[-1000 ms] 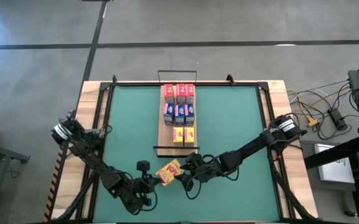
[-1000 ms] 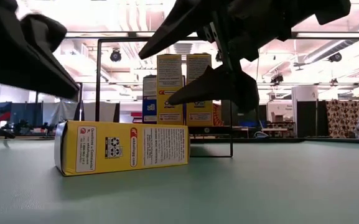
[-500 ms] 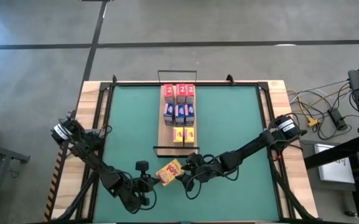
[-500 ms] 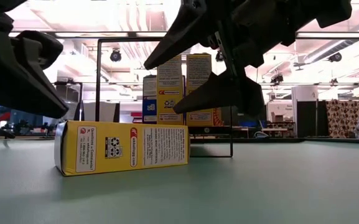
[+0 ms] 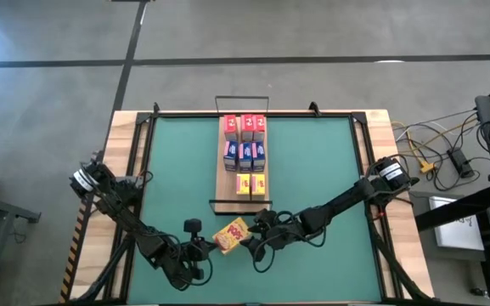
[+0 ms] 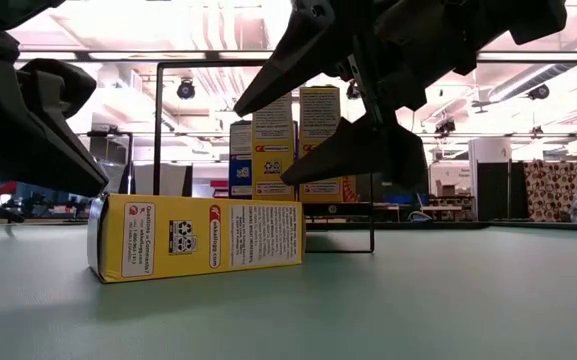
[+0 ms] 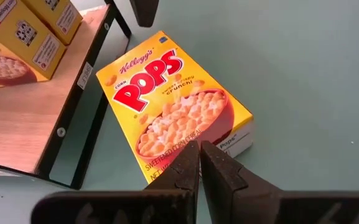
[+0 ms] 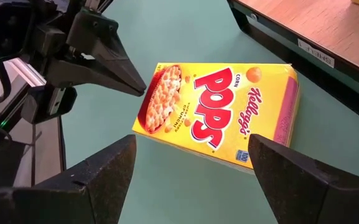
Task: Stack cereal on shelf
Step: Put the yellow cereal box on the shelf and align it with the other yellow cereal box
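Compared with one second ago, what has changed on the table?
Both grippers shifted a little, the left one more, beside the lying yellow box. Nothing was gripped or released. The open right gripper above the box sank slightly; the box and the shelf stayed put.

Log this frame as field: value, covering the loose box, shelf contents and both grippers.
loose box: yellow cereal box lying flat on the green mat, just off the shelf's near end
shelf: three red, three blue, two yellow boxes standing on it
left gripper: shut, at the loose box's edge, holding nothing
right gripper: open, jaws straddling the loose box from above, not gripping
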Controlling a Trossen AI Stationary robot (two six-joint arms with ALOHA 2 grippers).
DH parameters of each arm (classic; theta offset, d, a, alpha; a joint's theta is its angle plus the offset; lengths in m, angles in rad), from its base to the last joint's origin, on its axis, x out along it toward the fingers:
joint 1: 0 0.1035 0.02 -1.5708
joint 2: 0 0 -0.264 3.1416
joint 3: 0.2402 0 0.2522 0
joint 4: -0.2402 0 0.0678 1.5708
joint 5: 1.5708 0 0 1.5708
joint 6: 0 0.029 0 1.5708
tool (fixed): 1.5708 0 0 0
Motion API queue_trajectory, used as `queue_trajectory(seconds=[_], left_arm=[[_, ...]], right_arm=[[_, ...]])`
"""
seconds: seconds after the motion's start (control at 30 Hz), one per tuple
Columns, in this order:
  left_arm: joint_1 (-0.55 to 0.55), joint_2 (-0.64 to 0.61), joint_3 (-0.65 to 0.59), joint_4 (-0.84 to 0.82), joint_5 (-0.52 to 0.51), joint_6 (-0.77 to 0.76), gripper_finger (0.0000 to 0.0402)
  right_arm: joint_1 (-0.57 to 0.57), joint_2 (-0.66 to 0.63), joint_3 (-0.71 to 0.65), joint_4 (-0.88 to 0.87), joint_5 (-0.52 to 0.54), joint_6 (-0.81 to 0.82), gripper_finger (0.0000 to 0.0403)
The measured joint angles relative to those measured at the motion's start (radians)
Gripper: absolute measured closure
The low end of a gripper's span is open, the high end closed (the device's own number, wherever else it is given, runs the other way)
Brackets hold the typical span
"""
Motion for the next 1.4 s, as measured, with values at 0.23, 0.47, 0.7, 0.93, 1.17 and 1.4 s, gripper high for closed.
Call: queue_trajectory(seconds=[0.23, 0.47, 0.7, 0.93, 1.17, 1.4], left_arm=[[0.001, 0.0, 0.0, 0.021, -0.02, 0.023, 0.0402], [0.004, 0.0, -0.002, 0.035, -0.025, 0.04, 0.0401], [0.004, 0.0, -0.03, 0.081, -0.025, 0.028, 0.0401], [0.004, 0.0, -0.063, 0.151, -0.022, 0.033, 0.0401], [-0.001, 0.0, -0.064, 0.151, 0.005, 0.027, 0.0401], [-0.015, 0.0, -0.064, 0.153, 0.026, 0.025, 0.0401]], right_arm=[[0.0, 0.0, 0.0, 0.0, 0.0, 0.0, 0.0103], [0.0, 0.0, 0.0, 0.0, 0.002, 0.0, 0.0103], [0.0, 0.0, 0.0, -0.001, 0.002, -0.005, 0.0103], [0.0, 0.0, 0.0, -0.001, 0.001, -0.007, 0.0103], [0.0, 0.0, 0.0, -0.015, -0.003, 0.023, 0.0103], [0.0, 0.001, -0.001, -0.05, -0.003, 0.063, 0.0103]])
